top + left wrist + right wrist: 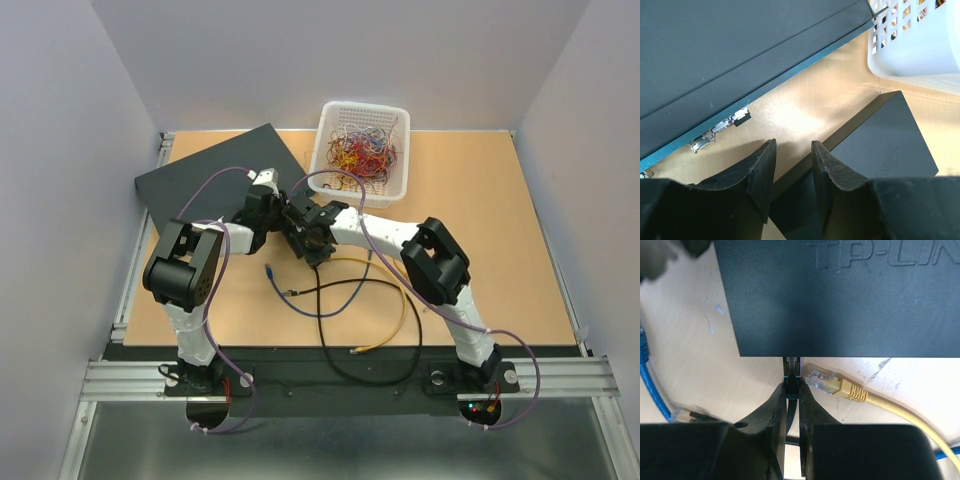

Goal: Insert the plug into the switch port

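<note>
In the right wrist view my right gripper [792, 390] is shut on a black plug [792, 381] with a teal band. The plug's clear tip meets the near edge of the small black box [840, 300]; the switch port itself is hidden under that edge. In the left wrist view my left gripper [792, 150] has its fingers part open over a corner of the same black box [885, 145] and is not shut on it. In the top view both grippers, the left [272, 205] and the right [300, 228], meet at mid-table and cover the box.
A yellow plug [827, 382] lies right beside the held plug. A blue cable [646, 375] lies to its left. The large dark blue-grey box [215, 175] is at the back left, and a white basket [365, 140] of coloured bands at the back. A black cable [340, 300] loops in front.
</note>
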